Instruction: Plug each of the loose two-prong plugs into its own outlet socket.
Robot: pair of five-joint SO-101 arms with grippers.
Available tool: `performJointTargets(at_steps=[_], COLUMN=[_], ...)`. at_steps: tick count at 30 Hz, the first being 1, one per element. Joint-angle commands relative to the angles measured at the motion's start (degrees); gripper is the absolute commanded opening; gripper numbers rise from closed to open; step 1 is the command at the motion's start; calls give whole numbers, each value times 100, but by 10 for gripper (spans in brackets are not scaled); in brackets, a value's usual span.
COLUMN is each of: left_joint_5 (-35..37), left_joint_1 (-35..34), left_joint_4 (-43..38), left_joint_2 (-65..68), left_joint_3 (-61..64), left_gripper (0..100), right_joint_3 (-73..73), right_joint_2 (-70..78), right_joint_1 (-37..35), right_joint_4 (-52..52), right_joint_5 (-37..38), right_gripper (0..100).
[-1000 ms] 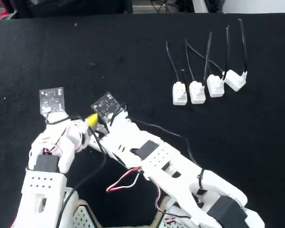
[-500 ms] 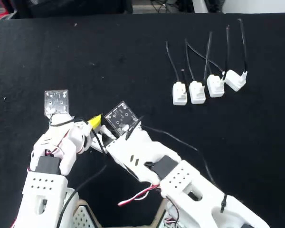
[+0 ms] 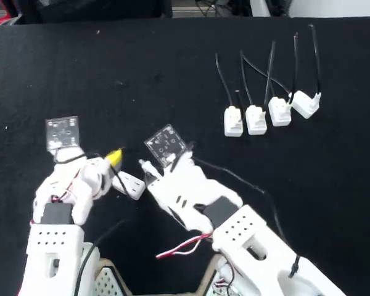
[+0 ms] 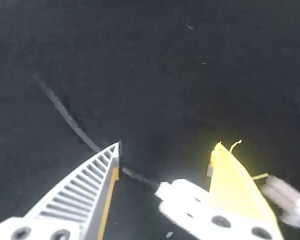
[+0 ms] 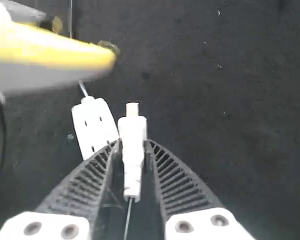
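A loose white outlet socket (image 3: 131, 184) lies on the black table between the two arms, its thin black cable running back under them. My right gripper (image 5: 133, 145) is shut on a white two-prong plug (image 5: 132, 150), prongs pointing forward, with the socket (image 5: 94, 125) just beside it, slots up. In the high view the right gripper (image 3: 149, 169) sits immediately right of the socket. My left gripper (image 4: 167, 147) is open, its grey and yellow fingers spread wide, and the socket's cable (image 4: 70, 117) passes between them. The left gripper (image 3: 116, 168) sits at the socket's left end.
Several white plug-and-socket pairs (image 3: 256, 119) with black cables stand in a row at the back right. A black cable (image 3: 234, 179) trails along the right arm. The black table (image 3: 142, 74) stretches open at the back and left.
The two grippers were pressed together; they have drawn apart, the left arm going left and the right arm right. The socket now lies exposed on the table between them.
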Motion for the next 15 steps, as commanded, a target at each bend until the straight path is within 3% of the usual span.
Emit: performJointTargets(at_steps=[1,8,15], left_joint_5=[-44,-360,-369], left_joint_1=[-382,-426,-831], left_joint_4=[193,220,193], left_joint_2=[-9,941,3560], left_joint_3=[-409,-822,-2026], left_gripper=[289,288,288], right_joint_3=[-1007,-1631,-1771], right_joint_2=[84,1666,2527], right_joint_1=[-220,-1275,-1187], right_joint_4=[993,1415,976], right_joint_5=[387,246,-88], right_gripper=[11,11,11])
